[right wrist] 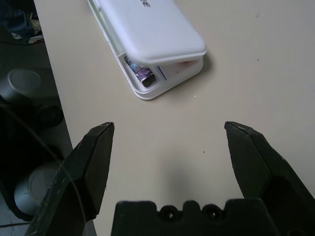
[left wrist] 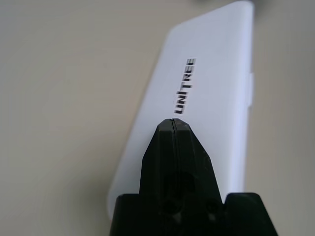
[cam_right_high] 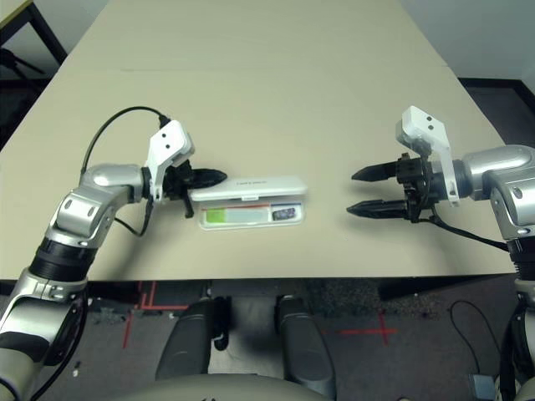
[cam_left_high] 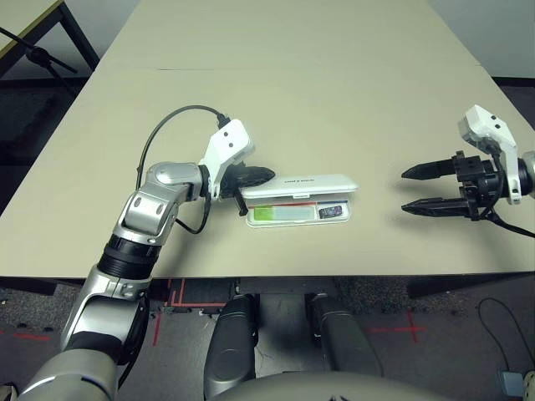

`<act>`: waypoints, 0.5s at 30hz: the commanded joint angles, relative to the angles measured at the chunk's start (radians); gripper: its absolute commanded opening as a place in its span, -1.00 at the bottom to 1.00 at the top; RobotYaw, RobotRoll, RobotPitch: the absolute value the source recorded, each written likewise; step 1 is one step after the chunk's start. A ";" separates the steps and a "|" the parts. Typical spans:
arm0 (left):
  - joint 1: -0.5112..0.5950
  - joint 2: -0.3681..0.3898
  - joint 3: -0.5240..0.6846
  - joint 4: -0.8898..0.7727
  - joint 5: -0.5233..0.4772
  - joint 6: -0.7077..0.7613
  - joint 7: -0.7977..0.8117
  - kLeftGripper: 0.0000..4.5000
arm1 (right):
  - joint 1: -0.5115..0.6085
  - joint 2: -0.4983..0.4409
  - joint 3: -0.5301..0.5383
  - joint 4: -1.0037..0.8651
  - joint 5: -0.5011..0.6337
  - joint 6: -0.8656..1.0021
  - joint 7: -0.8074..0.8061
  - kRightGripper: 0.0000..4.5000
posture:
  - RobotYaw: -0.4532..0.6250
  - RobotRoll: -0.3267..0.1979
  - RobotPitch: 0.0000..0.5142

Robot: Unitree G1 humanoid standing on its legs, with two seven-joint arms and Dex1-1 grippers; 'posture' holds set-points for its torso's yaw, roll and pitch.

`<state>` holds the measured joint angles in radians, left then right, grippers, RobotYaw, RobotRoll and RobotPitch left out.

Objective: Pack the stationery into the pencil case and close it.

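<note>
case (cam_left_high: 301, 185): near the surface's (cam_left_high: 276, 100) front edge, lid half down, highlighter (cam_left_high: 269, 214) and small block (cam_left_high: 331, 212) inside
left fingers (cam_left_high: 251, 177): pressed together, holding nothing, tip on the lid's end
right fingers (cam_left_high: 428, 189): spread wide, empty, well apart
advice: press the lid straight down (base may slide)

From our head, the two eye views look forward and down over the table (cam_left_high: 334, 100), well back from it, taking in both arms and the whole near edge. The right eye sits slightly offset, so the same scene shifts toward nine o'clock. Our left wrist camera sits very close, looking along the pressed-together left gripper (left wrist: 173, 123) at the lid of the pencil case (left wrist: 206, 88). Our right wrist camera looks from farther off, between the spread right gripper (right wrist: 167, 132), toward the case at twelve o'clock. All four views share the case.
</note>
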<state>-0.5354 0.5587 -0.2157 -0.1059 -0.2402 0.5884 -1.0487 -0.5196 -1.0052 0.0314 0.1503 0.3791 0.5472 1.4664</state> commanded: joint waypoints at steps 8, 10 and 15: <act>0.007 0.014 -0.118 0.054 0.071 -0.045 -0.008 -0.99 | -0.009 0.011 0.023 0.009 -0.020 -0.020 0.005 1.00 | -0.14 0.25 -0.41; -0.001 0.011 -0.131 0.076 0.093 -0.058 0.004 -0.99 | -0.011 0.012 0.025 0.008 -0.024 -0.022 0.005 1.00 | -0.14 0.25 -0.41; -0.017 0.004 -0.160 0.115 0.135 -0.071 0.021 -0.99 | -0.010 0.014 0.027 0.004 -0.029 -0.023 0.004 1.00 | -0.15 0.25 -0.43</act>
<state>-0.5658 0.5616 -0.3353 -0.0252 -0.1468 0.5059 -1.0375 -0.5298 -0.9935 0.0486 0.1588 0.3569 0.5319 1.4670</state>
